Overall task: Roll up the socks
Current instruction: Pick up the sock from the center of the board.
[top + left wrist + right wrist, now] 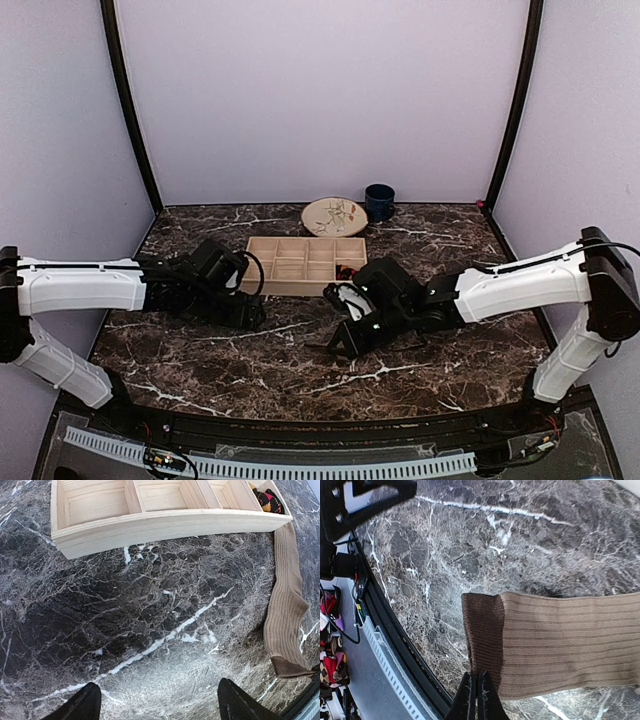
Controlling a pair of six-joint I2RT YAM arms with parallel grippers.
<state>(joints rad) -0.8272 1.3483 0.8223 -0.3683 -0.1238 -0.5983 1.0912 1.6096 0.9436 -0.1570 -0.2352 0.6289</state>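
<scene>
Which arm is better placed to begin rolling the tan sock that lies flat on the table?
The right. The right pincer, shut, sits at the dark cuff end of the tan sock. The left pincer hangs open over bare marble, the sock off to its side.

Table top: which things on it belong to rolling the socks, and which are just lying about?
For the job: tan sock; argyle sock, sitting in the tray; wooden tray.
Lying about: plate; blue cup.
</scene>
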